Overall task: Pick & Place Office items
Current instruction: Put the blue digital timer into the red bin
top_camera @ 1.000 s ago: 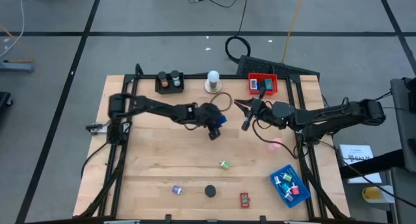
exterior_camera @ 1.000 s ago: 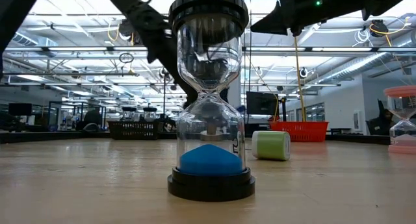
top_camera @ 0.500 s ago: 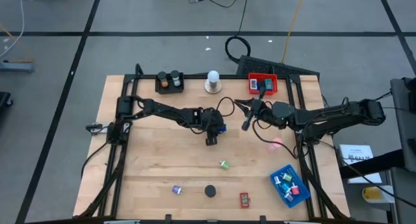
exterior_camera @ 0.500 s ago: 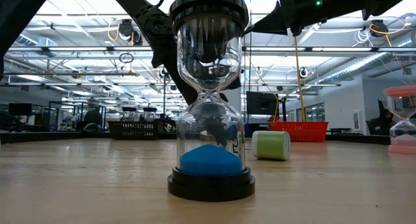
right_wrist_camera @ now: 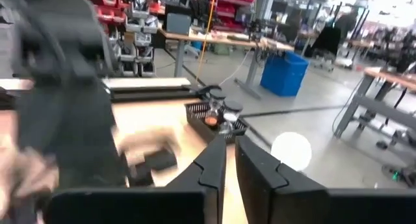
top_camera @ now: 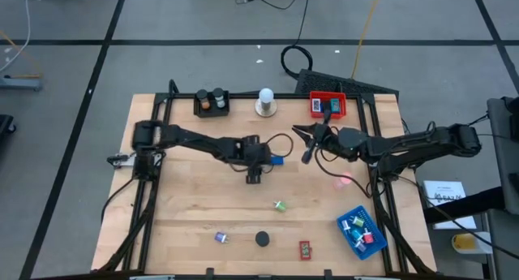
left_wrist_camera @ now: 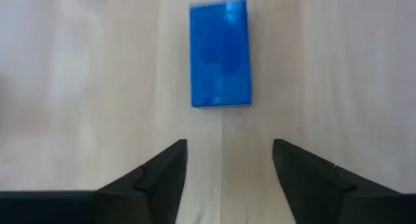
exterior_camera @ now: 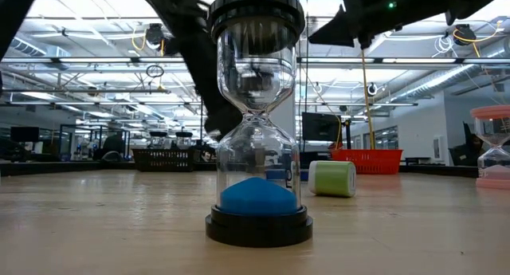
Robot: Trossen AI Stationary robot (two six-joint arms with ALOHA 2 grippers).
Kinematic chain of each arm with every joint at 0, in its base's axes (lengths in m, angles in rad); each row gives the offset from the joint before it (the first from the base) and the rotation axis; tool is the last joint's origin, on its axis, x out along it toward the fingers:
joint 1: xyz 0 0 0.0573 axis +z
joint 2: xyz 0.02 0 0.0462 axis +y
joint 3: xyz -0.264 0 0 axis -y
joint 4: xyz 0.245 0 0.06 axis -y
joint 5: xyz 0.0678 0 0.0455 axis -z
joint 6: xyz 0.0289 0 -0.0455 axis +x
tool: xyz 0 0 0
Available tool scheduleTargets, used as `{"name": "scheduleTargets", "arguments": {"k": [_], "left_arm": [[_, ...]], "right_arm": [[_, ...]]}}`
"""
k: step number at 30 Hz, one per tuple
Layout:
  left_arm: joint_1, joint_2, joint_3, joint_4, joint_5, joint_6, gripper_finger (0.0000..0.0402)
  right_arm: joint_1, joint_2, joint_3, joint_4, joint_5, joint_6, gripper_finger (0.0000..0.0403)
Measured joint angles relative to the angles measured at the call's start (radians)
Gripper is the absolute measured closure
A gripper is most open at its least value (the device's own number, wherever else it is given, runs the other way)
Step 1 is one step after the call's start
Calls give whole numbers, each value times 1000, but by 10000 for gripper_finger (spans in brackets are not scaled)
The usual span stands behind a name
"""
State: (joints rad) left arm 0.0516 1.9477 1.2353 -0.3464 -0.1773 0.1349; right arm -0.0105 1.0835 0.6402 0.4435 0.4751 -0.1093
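Observation:
A flat blue rectangle (left_wrist_camera: pixel 220 53) lies on the wooden table near its middle (top_camera: pixel 277 159). My left gripper (left_wrist_camera: pixel 227 160) stands open just short of it, slanting down, with bare wood between its fingers; in the high view it is left of the rectangle (top_camera: pixel 261 161). My right gripper (top_camera: pixel 297 131) hovers shut above the table, right of the middle, pointing level toward the far left (right_wrist_camera: pixel 230 160). Other office items lie near the front: a green roll (top_camera: pixel 280 205), a small clip (top_camera: pixel 220 237) and a red piece (top_camera: pixel 305 248).
A black tray (top_camera: pixel 212 101) with cylinders, a white knob (top_camera: pixel 265 101) and a red tray (top_camera: pixel 328 105) line the far edge. A blue tray (top_camera: pixel 362 231) sits at the front right. An hourglass with blue sand (exterior_camera: pixel 256 123) stands near the front edge; a pink one (exterior_camera: pixel 492 147) stands right.
My left gripper has drawn back toward the table's left edge and rolled its wrist. The blue rectangle, which was at its fingers a second ago, now lies flat on the table, apart from them. My right gripper has kept still.

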Motion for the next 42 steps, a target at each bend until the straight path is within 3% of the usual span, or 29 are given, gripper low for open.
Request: {"name": "scheduleTargets", "arguments": {"k": [2,5,11,15,17,23,28,34,42], "left_arm": [[-11,-70,-67,38,-3,-9,200],[-16,-184,-241,222,62,-74,248],[-22,-379,-621,764,78,-225,325],[-20,-435,-822,1140,33,-266,359],[-13,-437,-879,1244,33,-276,374],[6,-434,-943,1306,40,-295,396],[-15,-405,-975,1481,19,-249,398],[-28,-398,-969,1510,21,-288,376],[-29,-398,-969,1509,21,-295,361]], "right_arm": [[-1,-8,0,-45,0,31,369],[-3,-11,0,-112,1,96,365],[-12,8,0,-172,-6,194,364],[-30,38,0,-180,-20,239,364],[-48,56,1,-187,-60,264,364],[-130,135,58,-268,-193,355,364],[-170,241,174,-484,-290,406,364],[-173,371,291,-639,-296,354,353],[-164,443,386,-703,-298,300,280]]}}
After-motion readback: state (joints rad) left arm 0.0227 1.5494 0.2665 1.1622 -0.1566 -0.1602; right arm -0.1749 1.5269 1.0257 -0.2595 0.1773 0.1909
